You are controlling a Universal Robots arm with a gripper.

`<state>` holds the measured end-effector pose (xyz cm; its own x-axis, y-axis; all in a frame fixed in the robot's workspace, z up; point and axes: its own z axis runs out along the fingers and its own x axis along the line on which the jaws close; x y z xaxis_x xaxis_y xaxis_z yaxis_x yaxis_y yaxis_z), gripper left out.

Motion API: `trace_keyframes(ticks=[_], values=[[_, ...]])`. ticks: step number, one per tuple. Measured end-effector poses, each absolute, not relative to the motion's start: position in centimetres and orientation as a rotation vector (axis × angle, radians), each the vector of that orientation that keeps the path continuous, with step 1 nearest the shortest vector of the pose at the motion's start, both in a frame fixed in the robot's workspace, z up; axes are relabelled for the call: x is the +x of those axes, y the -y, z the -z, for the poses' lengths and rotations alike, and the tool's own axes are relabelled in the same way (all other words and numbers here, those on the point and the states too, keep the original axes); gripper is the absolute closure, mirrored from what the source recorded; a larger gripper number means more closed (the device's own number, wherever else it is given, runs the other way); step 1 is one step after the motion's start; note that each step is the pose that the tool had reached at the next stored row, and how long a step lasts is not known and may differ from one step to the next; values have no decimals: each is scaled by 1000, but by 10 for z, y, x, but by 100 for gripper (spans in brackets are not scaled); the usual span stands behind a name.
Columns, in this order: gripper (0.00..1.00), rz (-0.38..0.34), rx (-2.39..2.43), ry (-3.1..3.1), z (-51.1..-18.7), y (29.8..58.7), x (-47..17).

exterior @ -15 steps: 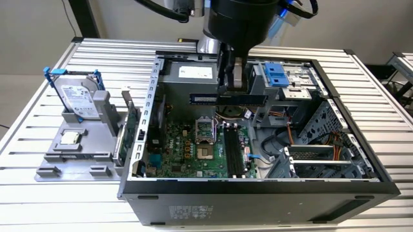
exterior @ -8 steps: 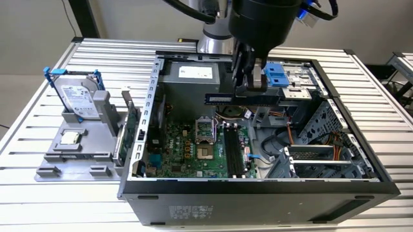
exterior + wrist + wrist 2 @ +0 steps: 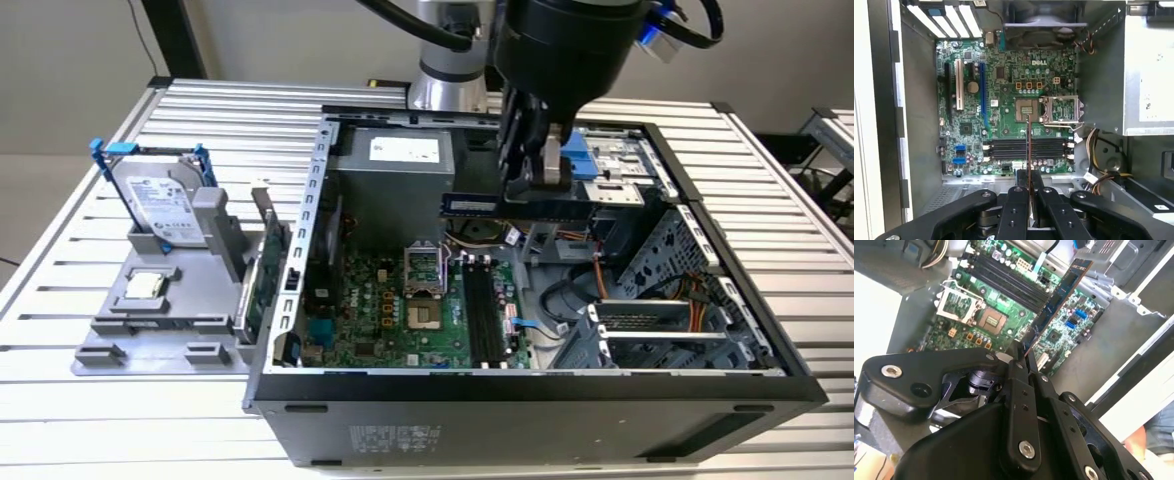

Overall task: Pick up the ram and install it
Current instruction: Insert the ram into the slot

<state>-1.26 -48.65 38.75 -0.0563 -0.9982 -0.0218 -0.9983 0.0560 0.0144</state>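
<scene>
The ram (image 3: 483,205) is a long, thin stick held level above the open computer case (image 3: 534,385), near its back. My gripper (image 3: 537,182) is shut on it, coming down from above. In the second wrist view the ram (image 3: 1061,295) juts out from between the fingers (image 3: 1015,362) over the green motherboard (image 3: 1004,325). In the first wrist view the ram (image 3: 1027,145) shows edge-on as a thin line. There it crosses the black memory slots (image 3: 1004,148), held by my gripper (image 3: 1027,176). The black slots (image 3: 485,315) lie below it, toward the case's front.
On the exterior view's left, a grey holder (image 3: 160,330) carries a hard drive (image 3: 167,205), a small square chip (image 3: 144,285) and an upright green card (image 3: 267,270). A power supply (image 3: 394,165), cables (image 3: 601,290) and drive cages (image 3: 667,330) crowd the case. The CPU socket (image 3: 1026,107) sits open.
</scene>
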Motion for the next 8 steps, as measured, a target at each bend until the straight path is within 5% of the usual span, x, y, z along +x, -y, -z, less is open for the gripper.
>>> trace_keyframes(ticks=[8], values=[[100,-39,-2103,-2325,-386,486,-3]])
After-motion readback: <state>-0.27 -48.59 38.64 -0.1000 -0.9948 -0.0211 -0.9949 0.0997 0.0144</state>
